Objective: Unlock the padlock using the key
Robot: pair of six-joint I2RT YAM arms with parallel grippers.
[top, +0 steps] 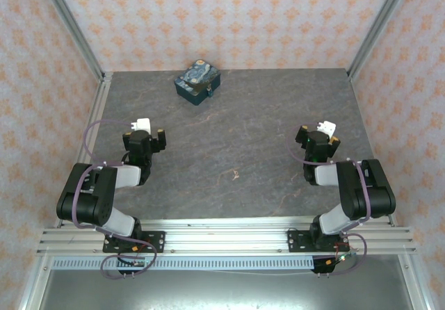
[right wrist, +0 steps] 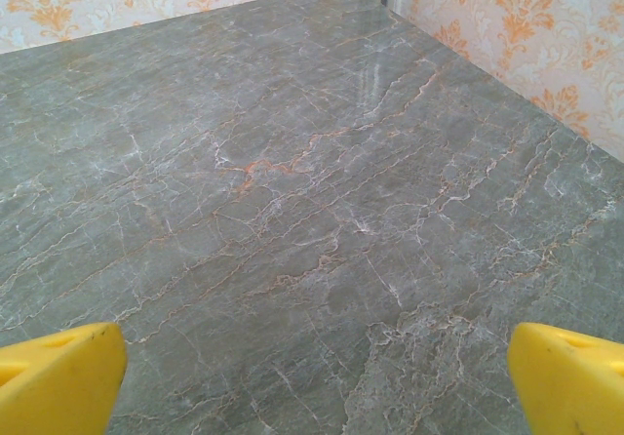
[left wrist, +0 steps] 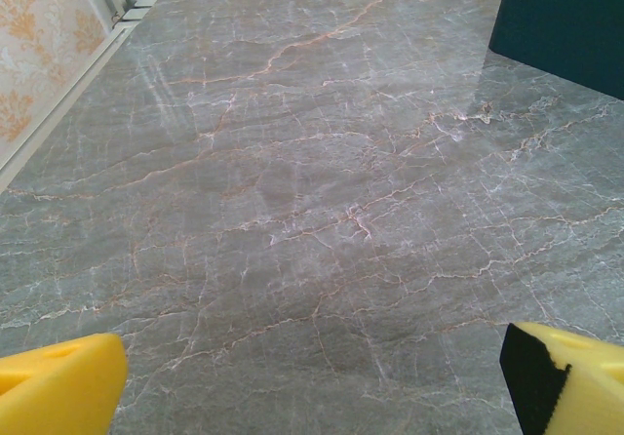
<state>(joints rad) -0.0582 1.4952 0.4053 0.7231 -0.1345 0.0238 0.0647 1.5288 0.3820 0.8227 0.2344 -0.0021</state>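
At the swirly blue box's front corner, a tiny speck, maybe the padlock. Far from the box, left gripper and right gripper wide open, empty. Probably hard, slippery; pinch its flat sides.

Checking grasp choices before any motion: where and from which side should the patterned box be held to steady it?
Probably the box by two opposite dark side walls below the lid, from the near left with the open left end effector, wrist turned: it sits skewed, a corner facing the arms.
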